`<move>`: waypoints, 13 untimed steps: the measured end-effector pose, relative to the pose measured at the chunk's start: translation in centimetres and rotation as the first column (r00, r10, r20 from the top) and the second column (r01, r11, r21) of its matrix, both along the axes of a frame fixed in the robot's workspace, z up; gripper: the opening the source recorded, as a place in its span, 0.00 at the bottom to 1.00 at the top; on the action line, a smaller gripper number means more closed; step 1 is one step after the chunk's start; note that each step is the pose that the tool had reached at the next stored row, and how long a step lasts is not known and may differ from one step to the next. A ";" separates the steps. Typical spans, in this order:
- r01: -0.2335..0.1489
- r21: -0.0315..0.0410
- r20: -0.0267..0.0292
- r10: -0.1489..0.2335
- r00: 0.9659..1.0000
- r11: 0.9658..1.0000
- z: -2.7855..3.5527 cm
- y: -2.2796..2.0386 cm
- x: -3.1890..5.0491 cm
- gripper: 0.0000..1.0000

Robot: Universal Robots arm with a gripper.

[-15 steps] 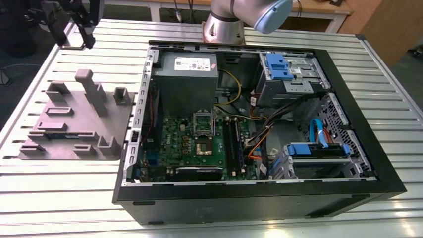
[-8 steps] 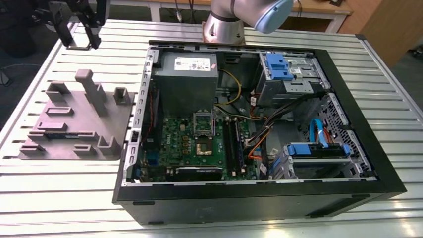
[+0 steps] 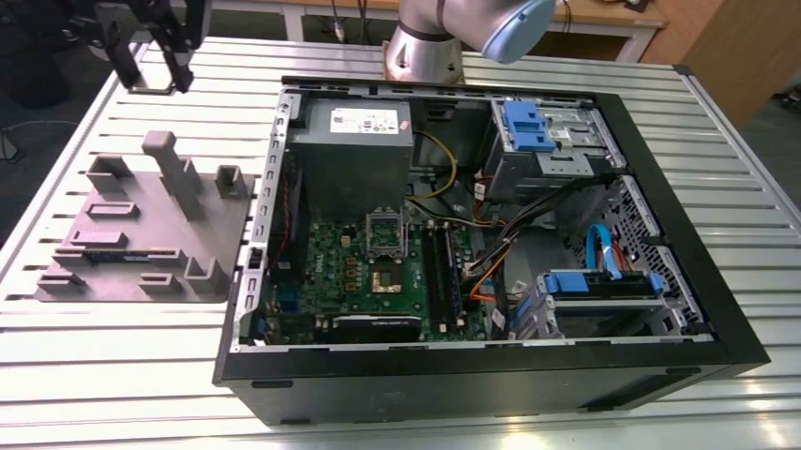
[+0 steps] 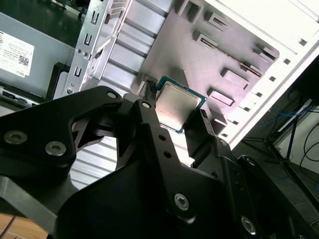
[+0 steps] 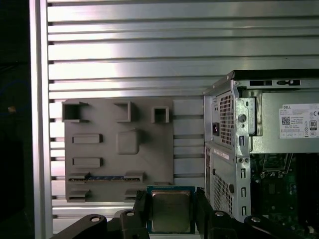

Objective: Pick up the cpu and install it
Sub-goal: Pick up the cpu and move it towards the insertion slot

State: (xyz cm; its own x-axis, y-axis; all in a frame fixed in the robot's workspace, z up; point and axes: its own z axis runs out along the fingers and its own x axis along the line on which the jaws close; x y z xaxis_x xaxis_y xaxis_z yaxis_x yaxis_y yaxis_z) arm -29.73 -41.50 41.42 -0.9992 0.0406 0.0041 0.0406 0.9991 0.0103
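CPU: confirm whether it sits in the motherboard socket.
No, the second wrist view shows the cpu gripped by the end effector.

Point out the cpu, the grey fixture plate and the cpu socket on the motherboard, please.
cpu point(image 4: 178, 107): second wrist view, middle of its shiny metal top.
grey fixture plate point(image 5: 154, 159): first wrist view, a bare flat part.
cpu socket point(image 3: 385, 278): exterior view, its brownish centre.
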 end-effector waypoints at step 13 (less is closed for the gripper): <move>0.000 0.000 0.000 0.000 1.000 1.000 0.00 0.00 0.51 0.47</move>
State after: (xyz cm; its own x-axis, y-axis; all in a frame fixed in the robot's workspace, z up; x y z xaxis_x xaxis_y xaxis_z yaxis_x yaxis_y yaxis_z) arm -29.21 -41.50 41.42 -0.9992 0.0407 0.0041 0.0407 0.9991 0.0103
